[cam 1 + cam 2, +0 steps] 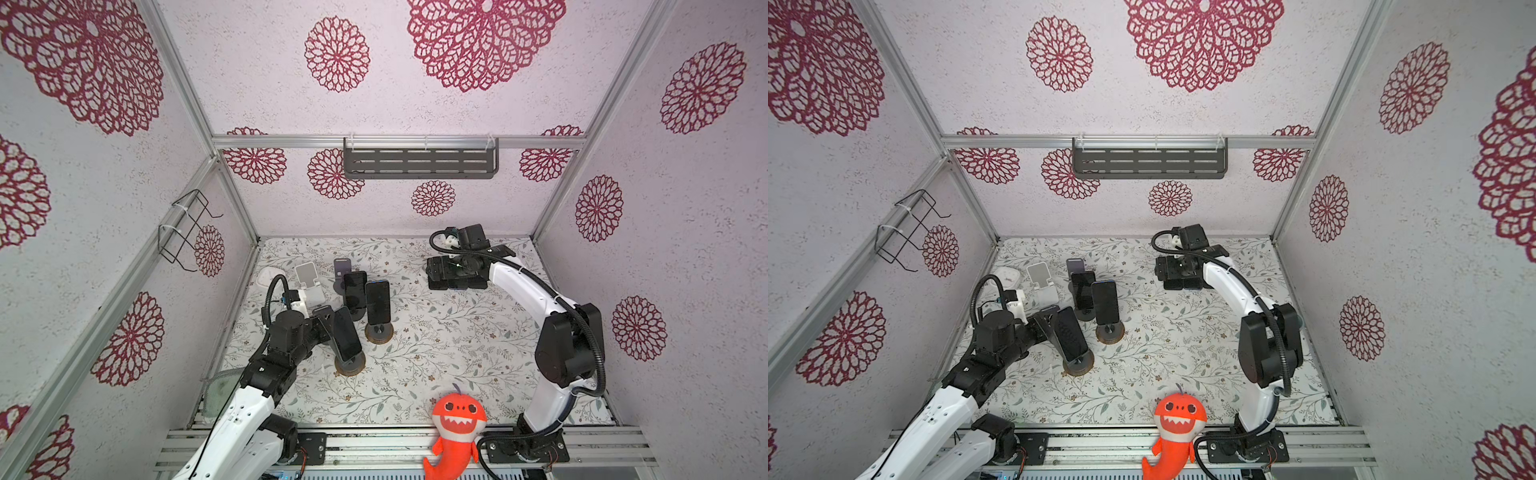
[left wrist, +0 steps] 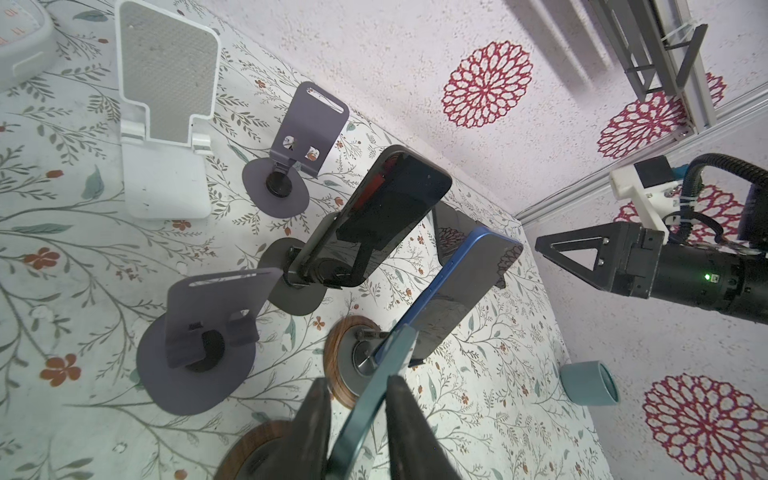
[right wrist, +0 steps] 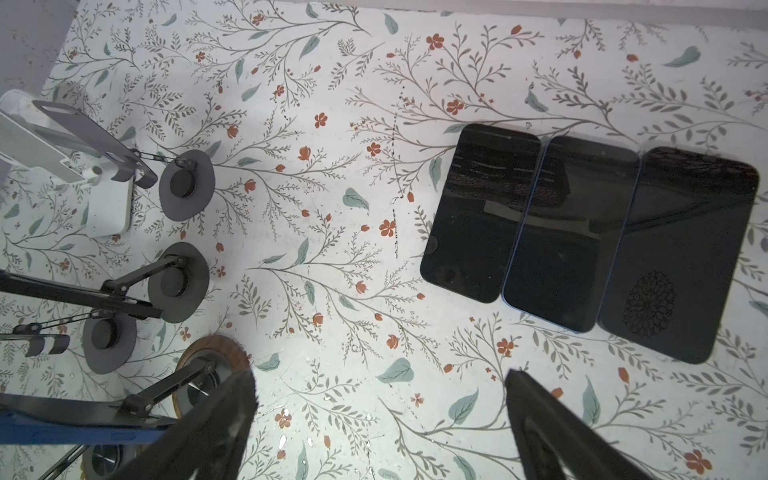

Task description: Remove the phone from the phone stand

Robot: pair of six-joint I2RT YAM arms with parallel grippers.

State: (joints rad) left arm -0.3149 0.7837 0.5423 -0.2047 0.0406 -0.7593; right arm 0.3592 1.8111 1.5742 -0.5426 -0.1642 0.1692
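A dark phone with a teal edge leans on a phone stand with a round wooden base at the front left of the mat. My left gripper reaches it from the left, near its upper end. Its two fingers stand on either side of the teal edge, which runs slantwise between them. My right gripper hovers open at the back right, holding nothing. Beside it, three dark phones lie flat in a row.
Behind the teal-edged phone, a black phone and a blue-edged phone lean on their own stands. A white stand and two purple stands hold nothing. A teal cup lies by the wall. An orange shark plush sits at the front edge.
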